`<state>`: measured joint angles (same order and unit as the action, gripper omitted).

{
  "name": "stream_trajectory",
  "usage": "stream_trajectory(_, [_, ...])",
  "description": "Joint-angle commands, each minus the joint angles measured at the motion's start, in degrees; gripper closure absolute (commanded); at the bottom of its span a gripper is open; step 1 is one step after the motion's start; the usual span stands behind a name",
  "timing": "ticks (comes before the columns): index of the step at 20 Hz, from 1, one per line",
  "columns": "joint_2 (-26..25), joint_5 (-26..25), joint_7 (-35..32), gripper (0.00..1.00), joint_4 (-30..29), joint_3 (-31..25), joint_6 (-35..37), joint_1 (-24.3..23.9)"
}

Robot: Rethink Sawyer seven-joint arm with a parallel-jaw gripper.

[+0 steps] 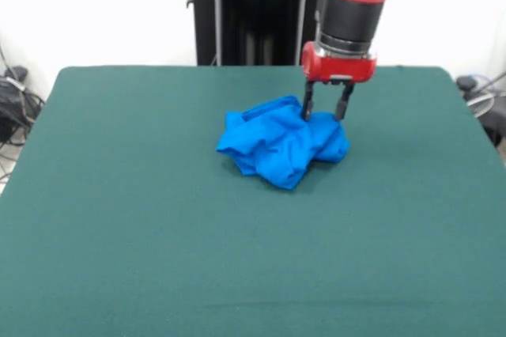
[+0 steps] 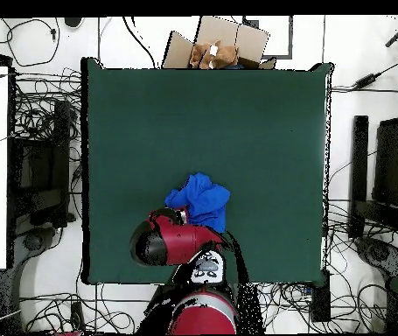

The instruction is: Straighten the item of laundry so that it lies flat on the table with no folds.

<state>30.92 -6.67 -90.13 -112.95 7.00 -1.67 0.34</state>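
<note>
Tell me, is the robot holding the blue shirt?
Not yet: the hand is open, its fingers down at the far edge of the crumpled blue T-shirt.

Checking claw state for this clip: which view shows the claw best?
The front view: the claw hangs open, its fingers at the far edge of the crumpled blue T-shirt. In the overhead view the arm hides the claw.

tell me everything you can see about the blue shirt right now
The item of laundry is a bright blue piece of soft cloth, bunched into a crumpled heap with many folds, so no sleeves or print can be made out. It lies on the green table, nearer the robot's side than the middle. The gripper is open, its two dark fingers reaching down at the heap's far edge, at or just touching the cloth.
</note>
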Motion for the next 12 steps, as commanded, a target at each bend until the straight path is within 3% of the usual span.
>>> stream_trajectory(1, [-2.0,1.8,-10.9,0.00,3.6,-0.1,-3.2,-0.1])
stream_trajectory(12, [7.7,0.9,-10.2,0.00,-1.2,-4.0,2.2,-3.9])
